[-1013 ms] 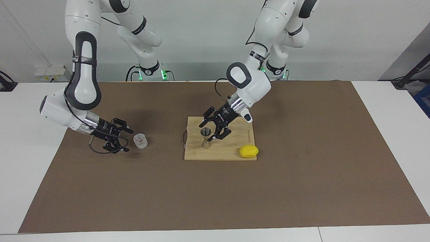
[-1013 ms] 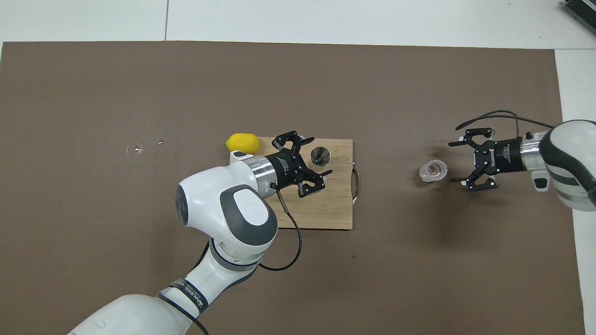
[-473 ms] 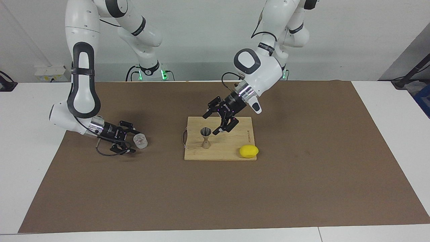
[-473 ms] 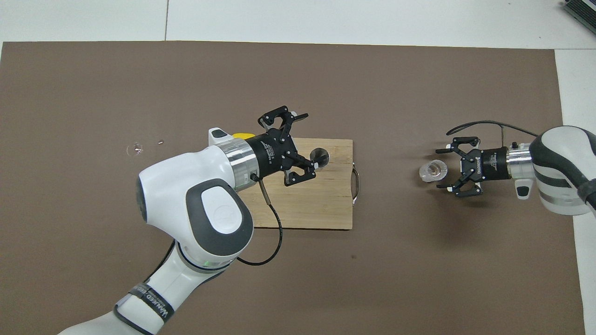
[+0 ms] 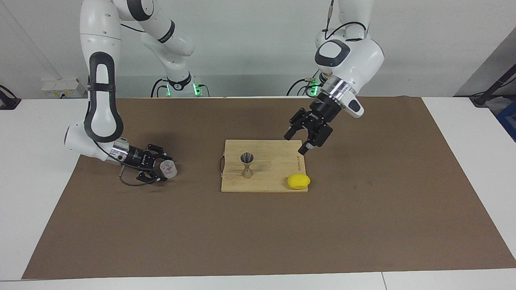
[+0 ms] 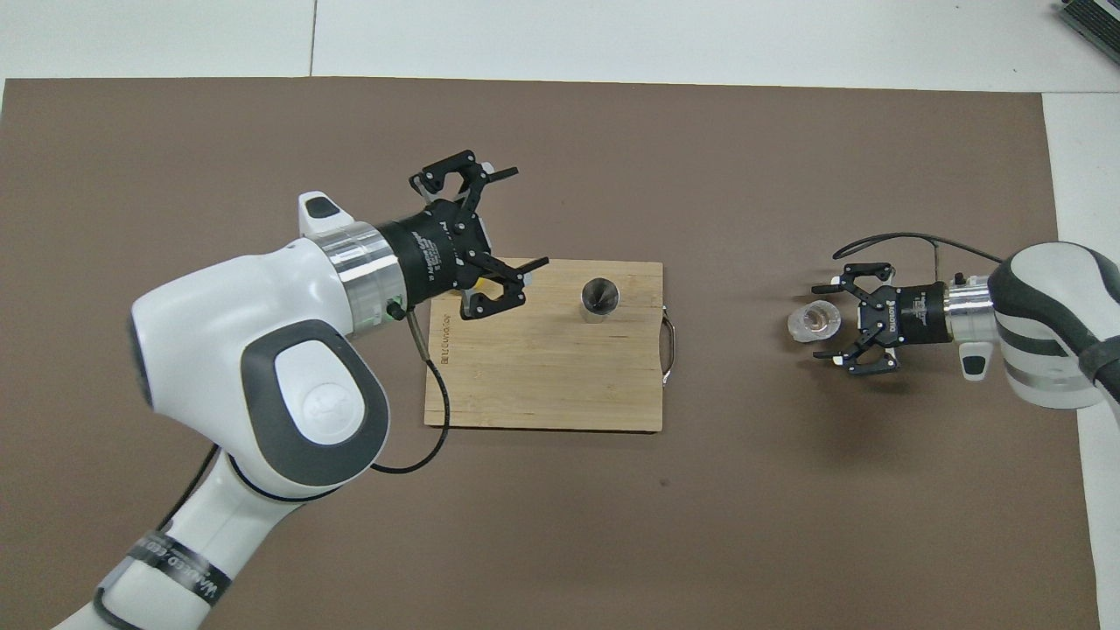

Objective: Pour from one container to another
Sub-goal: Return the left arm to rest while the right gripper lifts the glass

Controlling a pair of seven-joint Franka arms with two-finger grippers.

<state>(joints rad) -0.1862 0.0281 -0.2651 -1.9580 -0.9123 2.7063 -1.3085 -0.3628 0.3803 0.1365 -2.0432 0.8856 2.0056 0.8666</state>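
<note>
Two arms: both over the brown mat [image 5: 363, 225], on which the cutting board [image 5: 274, 177] lies as landmark.
Glass cup [image 5: 168, 169]: upright on the mat, well apart from the board, toward the right arm's end.
Right gripper [image 5: 158, 168]: low at the cup, fingers spread wide with the cup between their tips; contact cannot be told.
Jigger [image 5: 246, 164]: upright on the board, near its handle end.
Left gripper [image 5: 307, 139]: raised over the board's edge, fingers wide apart, holding nothing.
Lemon [image 5: 298, 181]: at the board's corner farthest from the robots, touching the board.
</note>
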